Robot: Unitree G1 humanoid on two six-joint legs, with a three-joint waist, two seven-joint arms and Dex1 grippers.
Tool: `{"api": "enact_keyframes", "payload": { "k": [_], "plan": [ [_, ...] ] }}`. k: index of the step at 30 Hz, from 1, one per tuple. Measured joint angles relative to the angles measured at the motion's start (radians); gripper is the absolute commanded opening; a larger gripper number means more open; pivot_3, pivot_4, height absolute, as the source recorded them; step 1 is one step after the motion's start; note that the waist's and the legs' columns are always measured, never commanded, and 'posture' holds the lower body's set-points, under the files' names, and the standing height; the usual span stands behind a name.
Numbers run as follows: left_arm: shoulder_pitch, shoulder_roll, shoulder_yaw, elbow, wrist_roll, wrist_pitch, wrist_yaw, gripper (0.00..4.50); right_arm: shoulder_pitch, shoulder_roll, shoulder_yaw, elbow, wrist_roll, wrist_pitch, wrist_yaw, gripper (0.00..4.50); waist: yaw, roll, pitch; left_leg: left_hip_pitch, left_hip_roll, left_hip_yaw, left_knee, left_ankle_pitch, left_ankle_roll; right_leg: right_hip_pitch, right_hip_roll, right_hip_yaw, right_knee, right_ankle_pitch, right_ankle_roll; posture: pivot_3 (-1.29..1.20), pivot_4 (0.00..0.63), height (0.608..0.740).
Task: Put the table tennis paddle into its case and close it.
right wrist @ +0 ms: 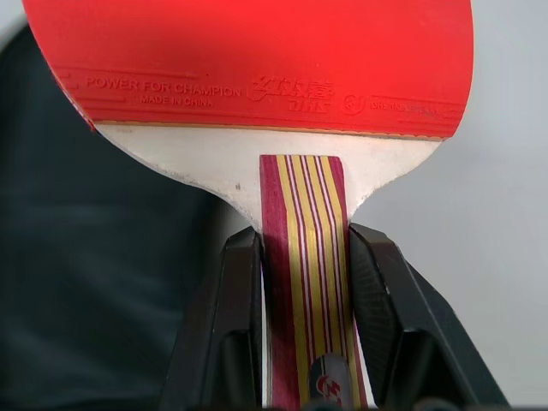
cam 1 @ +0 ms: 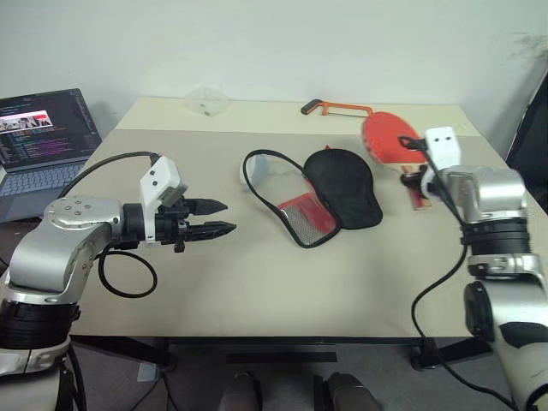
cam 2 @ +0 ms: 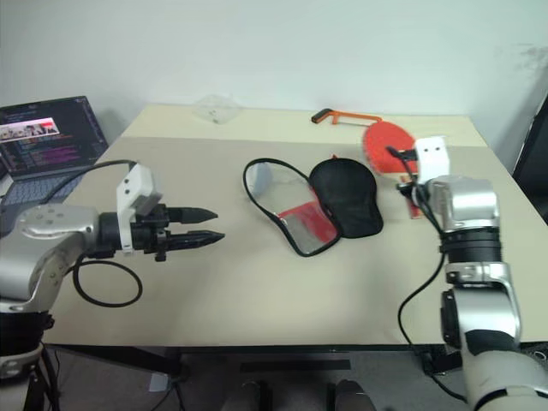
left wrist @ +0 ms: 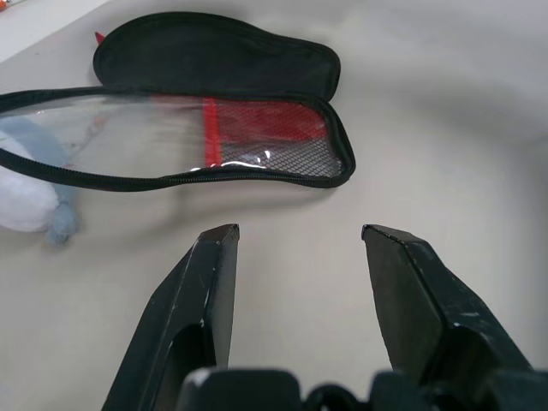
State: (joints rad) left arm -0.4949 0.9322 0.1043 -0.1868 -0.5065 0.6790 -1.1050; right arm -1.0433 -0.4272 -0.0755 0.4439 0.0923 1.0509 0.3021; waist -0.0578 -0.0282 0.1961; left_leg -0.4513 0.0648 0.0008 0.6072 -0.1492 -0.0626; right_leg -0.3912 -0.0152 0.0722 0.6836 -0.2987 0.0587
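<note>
The robot's right hand point(right wrist: 304, 257) is clenched on the table tennis paddle point(cam 1: 390, 137), a flat bat with a round red rubber face and a pale wooden handle striped in dark red. Its two black fingers point(right wrist: 231, 325) press against either side of the handle just below the blade. The paddle is lifted over the far right part of the beige counter point(cam 1: 257, 291), its red face turned toward the robot.

Near the middle of the counter lies the soft paddle-shaped zip case point(cam 1: 330, 193). It is unzipped and spread open: a black fabric half lies toward the right, and beside it a half with a red panel and black mesh, ringed by a black zipped edge that loops out to the left. The paddle is near the case's right side but apart from it.

The left hand point(cam 1: 218, 217) hovers above the counter to the left of the case, its dark fingers point(left wrist: 205, 291) parted and grasping nothing, pointing toward the case.

At the far edge lies an orange-framed hacksaw point(cam 1: 336, 108), and a small clear plastic piece point(cam 1: 206, 100) sits further left. An open laptop point(cam 1: 43, 137) stands off the counter's left side.
</note>
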Motion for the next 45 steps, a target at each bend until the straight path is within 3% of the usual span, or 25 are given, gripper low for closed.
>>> {"api": "enact_keyframes", "payload": {
  "k": [10, 23, 31, 44, 45],
  "plan": [
    [0.006, -0.002, 0.000, -0.008, -0.004, 0.010, 0.016, 2.50, -0.031, 0.082, 0.078, 0.161, -0.025, -0.131, -0.019, 1.06, 0.004, 0.000, 0.000, -0.001, 0.000, 0.000, 0.000, 0.000, 0.000, 0.000, 0.000, -0.001, -0.001, 0.000, 0.000, 0.00, 0.150, 0.740],
    [0.000, -0.017, -0.006, -0.010, -0.003, 0.010, 0.025, 2.50, -0.071, 0.172, 0.077, 0.237, -0.032, -0.176, -0.037, 1.06, 0.000, 0.000, 0.000, -0.001, 0.000, 0.000, 0.000, 0.000, 0.000, 0.000, 0.000, -0.001, 0.000, 0.000, 0.000, 0.00, 0.150, 0.740],
    [0.007, -0.020, -0.011, -0.014, -0.004, 0.012, 0.027, 2.50, -0.098, 0.182, 0.058, 0.414, -0.033, -0.283, -0.091, 1.06, 0.001, 0.000, 0.000, -0.001, 0.000, 0.000, 0.000, 0.000, 0.000, 0.000, 0.000, -0.001, 0.000, 0.000, 0.000, 0.00, 0.150, 0.740],
    [0.011, -0.020, -0.011, -0.019, -0.004, 0.012, 0.030, 2.50, -0.150, 0.191, 0.058, 0.542, -0.036, -0.348, -0.134, 1.06, 0.000, 0.000, 0.000, 0.000, 0.000, -0.001, 0.000, 0.000, 0.000, 0.000, 0.000, -0.001, 0.000, 0.000, 0.000, 0.00, 0.150, 0.740],
    [0.011, -0.020, -0.011, -0.019, -0.004, 0.012, 0.030, 2.50, -0.151, 0.192, 0.059, 0.542, -0.037, -0.348, -0.134, 1.41, 0.000, 0.000, 0.000, 0.000, 0.000, -0.001, 0.000, 0.000, 0.000, 0.000, 0.000, -0.001, 0.000, 0.000, 0.000, 0.00, 0.150, 0.740]
  ]
}}
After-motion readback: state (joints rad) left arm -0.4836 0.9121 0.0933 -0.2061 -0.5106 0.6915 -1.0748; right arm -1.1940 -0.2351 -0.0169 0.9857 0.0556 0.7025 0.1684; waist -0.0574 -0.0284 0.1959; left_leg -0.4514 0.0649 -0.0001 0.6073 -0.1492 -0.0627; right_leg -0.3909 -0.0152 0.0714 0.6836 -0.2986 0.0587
